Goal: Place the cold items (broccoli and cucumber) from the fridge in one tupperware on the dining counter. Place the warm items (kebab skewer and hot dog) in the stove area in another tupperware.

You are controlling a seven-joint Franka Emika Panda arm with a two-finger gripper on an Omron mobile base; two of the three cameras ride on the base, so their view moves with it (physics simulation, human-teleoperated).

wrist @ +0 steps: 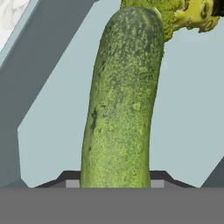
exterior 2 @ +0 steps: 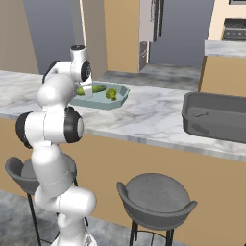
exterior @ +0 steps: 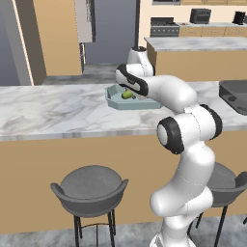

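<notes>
A pale blue tupperware (exterior 2: 122, 97) (exterior: 111, 99) stands on the marble dining counter (exterior: 48, 111). In it are the green cucumber (exterior 2: 97, 89) and, just to its right, the broccoli (exterior 2: 111, 93). My gripper (exterior 2: 89, 92) reaches down into the tupperware and is shut on the cucumber. In the hand view the cucumber (wrist: 122, 109) runs long and upright between the two dark fingertips (wrist: 72, 181). The broccoli (wrist: 188, 13) lies at its far end over the tupperware floor (wrist: 188, 113). I cannot tell whether the cucumber touches the floor. The kebab skewer and hot dog are out of view.
A dark grey rectangular tupperware stands on the counter to the right. Grey stools (exterior: 91, 185) (exterior 2: 156, 194) stand under the counter's near edge. Behind the counter are wooden cabinets and a further counter (exterior: 193, 43) with appliances.
</notes>
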